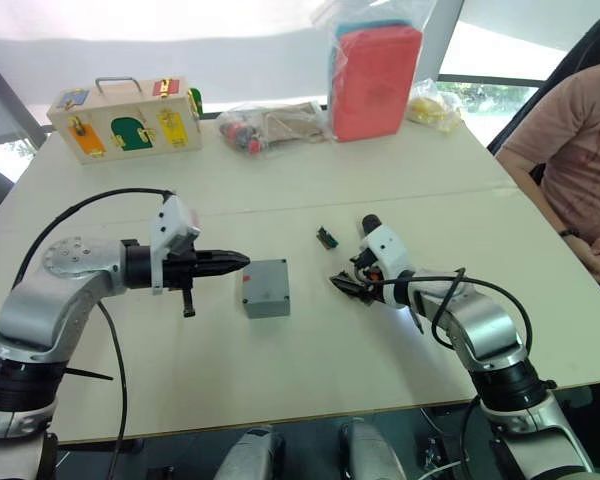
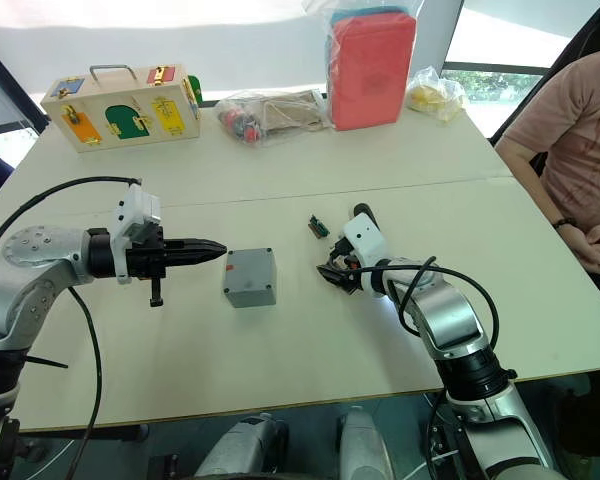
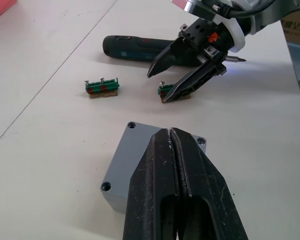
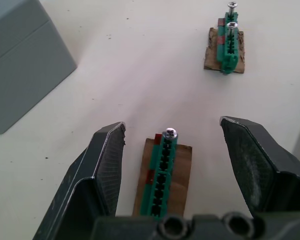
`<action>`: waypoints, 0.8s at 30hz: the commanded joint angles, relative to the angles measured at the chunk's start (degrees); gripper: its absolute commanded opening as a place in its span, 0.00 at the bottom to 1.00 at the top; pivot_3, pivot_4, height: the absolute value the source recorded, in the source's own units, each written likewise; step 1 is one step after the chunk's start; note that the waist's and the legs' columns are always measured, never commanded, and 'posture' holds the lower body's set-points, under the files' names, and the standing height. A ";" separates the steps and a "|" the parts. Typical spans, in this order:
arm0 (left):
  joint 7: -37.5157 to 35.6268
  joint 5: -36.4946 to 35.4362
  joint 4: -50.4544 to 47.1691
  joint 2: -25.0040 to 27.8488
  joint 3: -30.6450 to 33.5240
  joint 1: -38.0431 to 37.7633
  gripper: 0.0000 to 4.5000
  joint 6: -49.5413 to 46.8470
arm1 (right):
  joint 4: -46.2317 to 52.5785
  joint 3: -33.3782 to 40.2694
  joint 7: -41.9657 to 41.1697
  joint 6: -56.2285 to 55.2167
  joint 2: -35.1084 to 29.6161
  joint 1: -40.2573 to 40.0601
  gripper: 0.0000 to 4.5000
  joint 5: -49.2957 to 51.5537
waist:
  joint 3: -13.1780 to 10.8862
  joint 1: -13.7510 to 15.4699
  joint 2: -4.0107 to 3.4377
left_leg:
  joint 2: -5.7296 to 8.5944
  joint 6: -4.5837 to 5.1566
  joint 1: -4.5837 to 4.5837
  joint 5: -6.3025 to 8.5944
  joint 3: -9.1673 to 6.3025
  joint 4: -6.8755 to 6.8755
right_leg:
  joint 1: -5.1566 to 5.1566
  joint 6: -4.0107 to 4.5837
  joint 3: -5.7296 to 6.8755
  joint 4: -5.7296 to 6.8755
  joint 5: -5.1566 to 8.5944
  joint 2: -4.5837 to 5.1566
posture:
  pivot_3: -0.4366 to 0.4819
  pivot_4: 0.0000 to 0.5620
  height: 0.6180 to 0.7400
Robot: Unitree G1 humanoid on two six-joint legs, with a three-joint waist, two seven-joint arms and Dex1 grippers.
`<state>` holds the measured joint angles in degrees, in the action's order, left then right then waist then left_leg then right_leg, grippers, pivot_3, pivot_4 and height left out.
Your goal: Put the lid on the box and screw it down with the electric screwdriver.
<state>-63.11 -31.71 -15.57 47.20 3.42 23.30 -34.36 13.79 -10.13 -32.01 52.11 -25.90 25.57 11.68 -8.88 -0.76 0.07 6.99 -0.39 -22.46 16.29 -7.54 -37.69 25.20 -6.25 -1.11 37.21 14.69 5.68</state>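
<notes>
The grey box (image 1: 268, 303) stands mid-table with the lid (image 3: 125, 160) lying flat on top, corner screw holes showing. My left gripper (image 1: 242, 262) is shut and empty, its tips hovering at the box's left top edge. My right gripper (image 4: 172, 125) is open, its fingers (image 4: 102, 165) either side of a green connector piece (image 4: 162, 172) on the table without gripping it. The electric screwdriver (image 3: 135, 46) lies on the table just behind the right gripper, its bit pointing away from the box.
A second green connector (image 1: 327, 237) lies a little beyond the box. At the back stand a wooden latch box (image 1: 125, 118), clear bags (image 1: 265, 125) and a red pack (image 1: 375, 80). A person (image 1: 570, 160) sits at the table's right side.
</notes>
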 commanded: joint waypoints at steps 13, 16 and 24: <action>-0.67 0.66 1.51 -0.17 0.25 0.31 0.00 3.31 | 1.99 1.91 0.04 0.02 -0.78 0.69 0.00 1.61 | 0.00 0.01 0.00 | 0.00 0.00 0.00 0.00 0.00 0.00 | 0.00 0.00 0.00 0.00 0.00 0.00 | 0.48 0.27 1.00; -0.68 0.71 1.73 -0.26 0.24 0.28 0.00 3.50 | 2.68 2.50 -0.25 0.91 -1.04 1.26 0.00 2.29 | 0.00 0.01 0.00 | 0.00 0.00 0.00 0.00 0.00 0.00 | 0.00 0.00 0.00 0.00 0.00 0.00 | 0.48 0.27 1.00; -0.88 0.86 1.69 0.37 0.86 -1.07 0.00 3.80 | 5.20 4.33 -2.77 5.58 -2.89 6.72 0.00 6.27 | 0.00 -0.01 0.00 | 0.00 0.00 0.00 0.00 0.00 0.00 | 0.01 0.00 0.00 0.00 0.00 0.00 | 0.48 0.27 1.00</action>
<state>-63.75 -30.89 -13.53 46.92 3.15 22.32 -31.64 16.02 -7.24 -33.92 56.86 -28.33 30.64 16.40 -8.88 -0.77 0.07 6.99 -0.39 -22.46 16.29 -7.54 -37.69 25.20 -6.25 -1.11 37.21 14.69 5.69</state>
